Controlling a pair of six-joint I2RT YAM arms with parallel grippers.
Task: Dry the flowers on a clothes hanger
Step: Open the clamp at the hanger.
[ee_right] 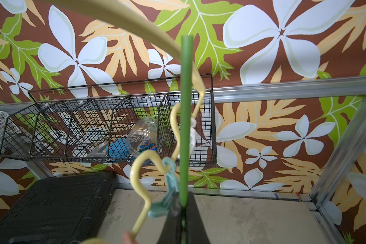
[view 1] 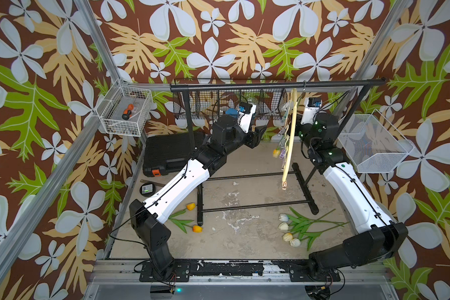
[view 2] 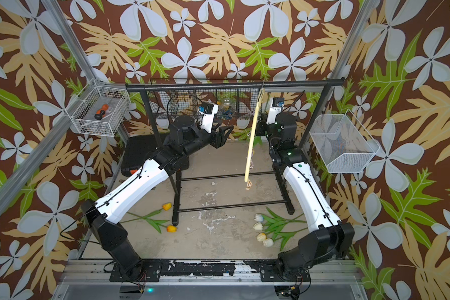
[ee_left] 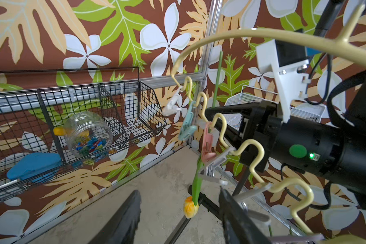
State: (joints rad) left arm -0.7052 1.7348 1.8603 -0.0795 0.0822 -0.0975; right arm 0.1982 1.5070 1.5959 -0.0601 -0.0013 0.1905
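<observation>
**A:** What lies farthest left on the floor?

**B:** Two orange-yellow tulips (view 1: 197, 228) with long green stems and leaves. They lie just beside the foot of the tall black metal garment rack (view 1: 199, 207), partly under the left arm.

**A:** And the left gripper?

**B:** The left gripper (view 1: 258, 135) hangs in the air left of the hanger. Its jaws stand partly apart and hold nothing (the left wrist view shows a hanging tulip in the gap, but beyond the jaws).

**A:** Where is the hanger?

**B:** The cream curved clothes hanger with the wavy lower bar (view 1: 292, 135) hangs by its thin metal hook from the rack's top rail, nearly edge-on in both top views. Pastel plastic clothespins (ee_left: 187, 124) dangle from the wavy bar.

**A:** Is any flower up there?

**B:** Yes, a hanging tulip (ee_left: 191, 208) with an orange-yellow head pointing down, just beside the hanger. Its green stem (ee_right: 185, 126) runs up past the pink clothespin (ee_left: 207, 143), though whether that pin bites on it cannot be told. The right gripper (ee_right: 183, 196) is clamped tight on the stem, just beside a teal clothespin (ee_right: 167, 190).

**A:** And farther right?

**B:** Four white-cream tulips (view 1: 287, 231) lie bunched on the floor near the right arm, well apart from the hanger.
</observation>
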